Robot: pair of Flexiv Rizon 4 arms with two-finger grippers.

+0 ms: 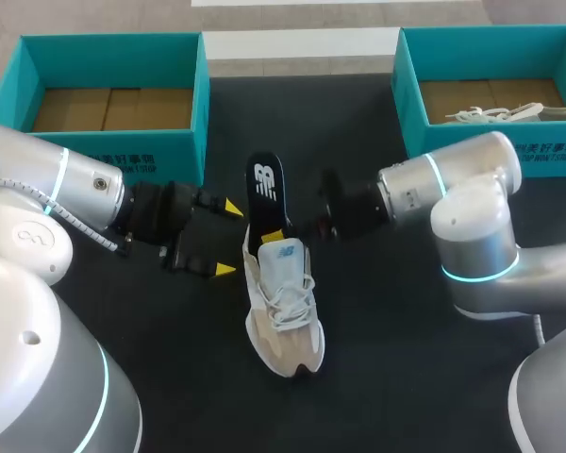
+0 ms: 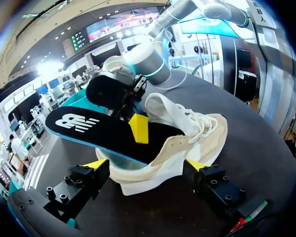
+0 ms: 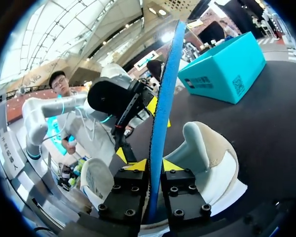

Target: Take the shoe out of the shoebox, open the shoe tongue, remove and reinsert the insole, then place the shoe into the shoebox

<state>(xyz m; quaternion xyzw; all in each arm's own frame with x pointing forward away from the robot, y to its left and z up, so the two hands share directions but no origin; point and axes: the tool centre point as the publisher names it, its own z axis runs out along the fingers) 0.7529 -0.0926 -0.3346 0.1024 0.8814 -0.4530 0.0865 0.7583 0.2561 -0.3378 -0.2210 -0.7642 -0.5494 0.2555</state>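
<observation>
A cream and white sneaker lies on the black table, heel toward the boxes. A black insole with a blue underside stands tilted, its lower end inside the sneaker's heel opening. My right gripper is shut on the insole just above the shoe; in its wrist view the insole runs edge-on between the yellow tips. My left gripper is open with its wide-spread fingers just short of the sneaker's heel. In the head view the left gripper sits beside the heel.
An empty teal shoebox stands at the back left, close behind my left gripper. A second teal shoebox at the back right holds another pale shoe. Bare black tabletop lies in front of the sneaker.
</observation>
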